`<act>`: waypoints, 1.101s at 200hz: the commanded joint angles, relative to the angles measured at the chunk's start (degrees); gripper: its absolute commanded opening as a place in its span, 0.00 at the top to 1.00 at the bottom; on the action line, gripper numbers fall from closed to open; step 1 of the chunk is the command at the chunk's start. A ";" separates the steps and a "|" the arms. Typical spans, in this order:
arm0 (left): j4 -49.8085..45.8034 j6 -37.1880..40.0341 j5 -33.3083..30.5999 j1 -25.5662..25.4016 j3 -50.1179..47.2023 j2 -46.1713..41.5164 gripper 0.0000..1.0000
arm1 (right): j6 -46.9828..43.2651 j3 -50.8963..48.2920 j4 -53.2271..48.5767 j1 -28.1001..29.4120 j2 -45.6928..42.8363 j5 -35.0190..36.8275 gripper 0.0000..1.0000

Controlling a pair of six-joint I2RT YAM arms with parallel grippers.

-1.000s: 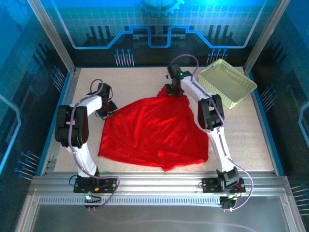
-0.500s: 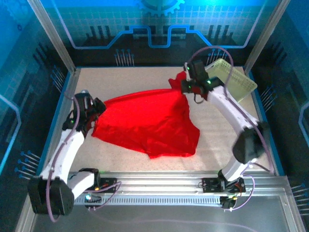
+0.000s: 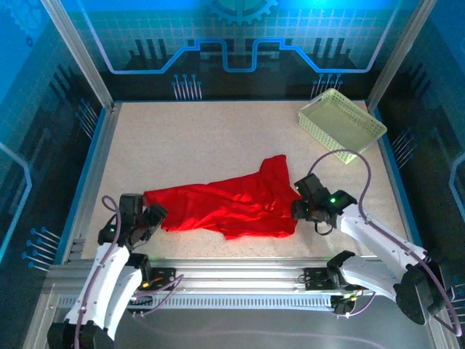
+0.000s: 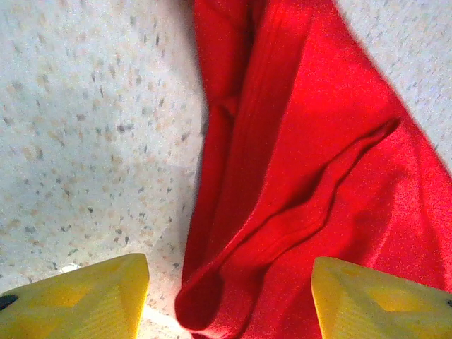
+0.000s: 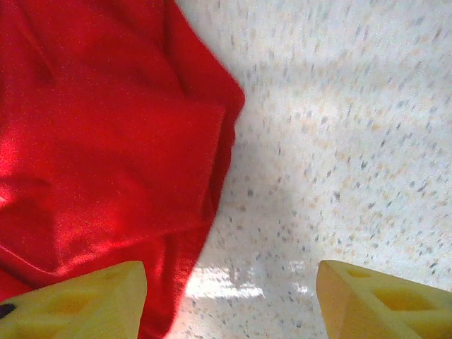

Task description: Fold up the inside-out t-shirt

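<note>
red t-shirt: 1 | basket: 1 | grippers: 2

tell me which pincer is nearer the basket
The right pincer, at the red t-shirt's right end, on the same side of the table as the basket. The left pincer is at the shirt's opposite end.

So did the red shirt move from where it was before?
Yes. The red t-shirt has slid toward the near edge of the table, farther from the yellow-green basket, and it is more bunched up.

L claw open, R claw open
</note>
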 commanded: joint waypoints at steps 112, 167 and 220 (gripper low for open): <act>6.72 12.23 -6.29 -14.57 23.87 40.88 0.45 | -5.09 10.49 10.74 -3.53 15.17 -1.40 0.32; 11.23 14.00 -8.77 -15.24 27.87 51.40 0.54 | -5.71 8.72 12.13 -3.40 15.52 -2.04 0.32; 12.75 14.98 -8.76 -15.32 29.27 54.60 0.59 | -5.63 7.76 12.70 -3.39 15.87 -1.94 0.32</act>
